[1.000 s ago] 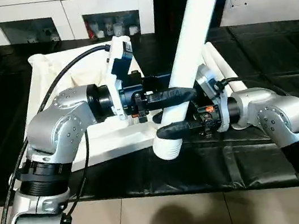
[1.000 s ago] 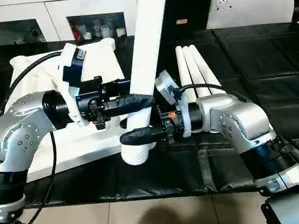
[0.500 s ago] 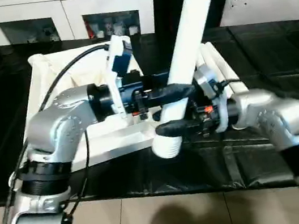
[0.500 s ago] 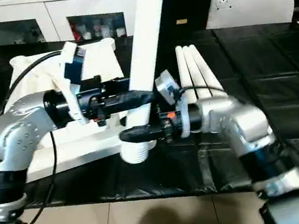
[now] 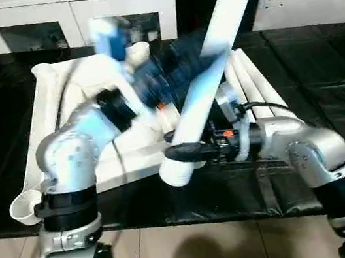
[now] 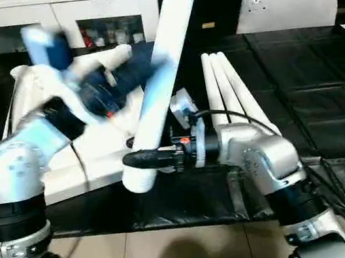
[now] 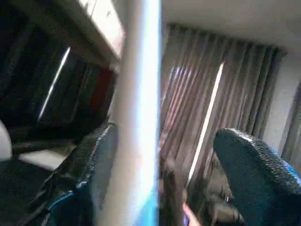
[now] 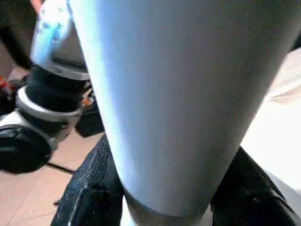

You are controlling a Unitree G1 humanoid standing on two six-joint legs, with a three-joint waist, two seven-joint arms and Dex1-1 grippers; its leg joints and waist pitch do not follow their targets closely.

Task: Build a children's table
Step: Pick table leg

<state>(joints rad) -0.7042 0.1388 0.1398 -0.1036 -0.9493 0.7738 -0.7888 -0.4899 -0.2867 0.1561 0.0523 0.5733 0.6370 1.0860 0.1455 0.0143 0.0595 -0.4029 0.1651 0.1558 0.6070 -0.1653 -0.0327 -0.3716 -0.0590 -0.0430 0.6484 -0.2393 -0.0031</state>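
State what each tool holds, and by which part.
Right tool grips the long white tapered plastic leg near its thick lower end. Left tool stands open around the leg, holding nothing.

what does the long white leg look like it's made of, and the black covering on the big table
The long white tapered tubular leg: likely plastic, smooth and matte, hollow at its open lower end. The black table covering: probably thin plastic sheeting or vinyl, slightly glossy with creases and seams.

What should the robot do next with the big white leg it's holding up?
Probably tip the leg over to a corner socket on the upside-down tabletop. The right gripper clamps the leg near its thick end, and the left gripper stands open around it, so the right one alone holds it. Three legs wait beside.
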